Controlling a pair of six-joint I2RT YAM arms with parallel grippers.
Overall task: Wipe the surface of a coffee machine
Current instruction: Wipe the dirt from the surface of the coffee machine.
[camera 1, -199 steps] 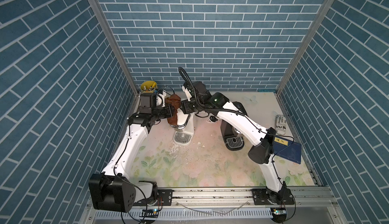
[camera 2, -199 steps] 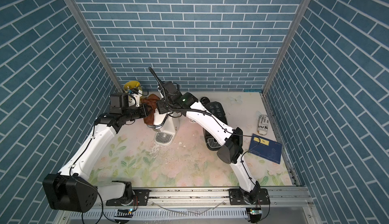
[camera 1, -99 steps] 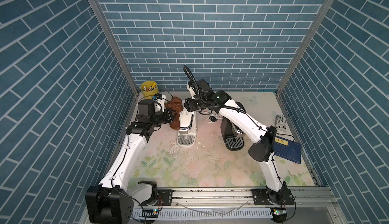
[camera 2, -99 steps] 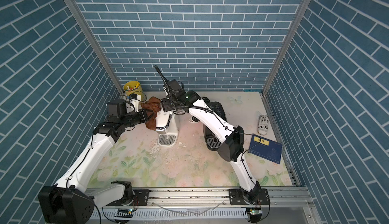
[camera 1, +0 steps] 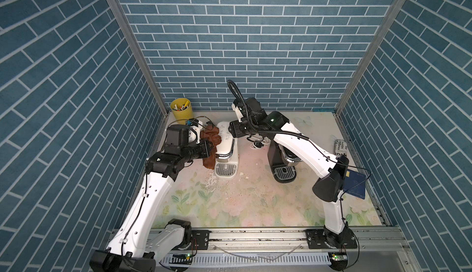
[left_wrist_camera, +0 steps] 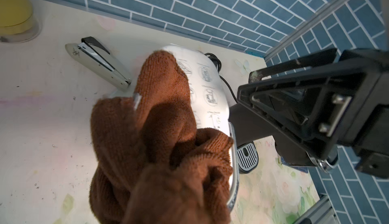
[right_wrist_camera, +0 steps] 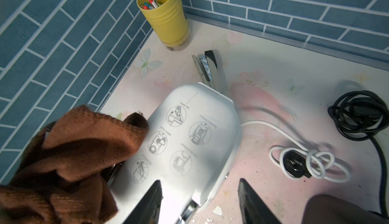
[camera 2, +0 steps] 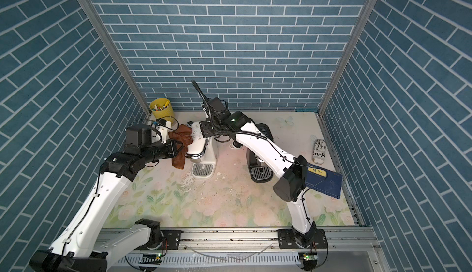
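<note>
A white coffee machine (camera 1: 226,144) stands at the back left of the table, with printed pictograms on its lid (right_wrist_camera: 189,132). A brown cloth (camera 1: 211,140) lies bunched over the lid's left side and hangs down the machine's left flank (camera 2: 178,160). My left gripper (camera 1: 207,147) is shut on the cloth. In the left wrist view the cloth (left_wrist_camera: 160,149) hides its fingers. My right gripper (right_wrist_camera: 200,182) is open at the lid's right edge, one finger (right_wrist_camera: 151,202) over the lid and the other beside the machine. It also shows in a top view (camera 2: 203,130).
A black coffee machine (camera 1: 281,166) stands to the right, partly under my right arm. A yellow pen cup (camera 1: 181,109) and a stapler (right_wrist_camera: 208,69) sit behind the white machine. White cord (right_wrist_camera: 305,162), black cord (right_wrist_camera: 357,117), blue book (camera 1: 356,185), rolled packet (camera 1: 339,147), crumbs (camera 1: 212,181).
My left arm has pulled back toward the front, drawing the cloth down the machine's left side and uncovering the yellow cup. The right gripper has shifted slightly right along the lid.
</note>
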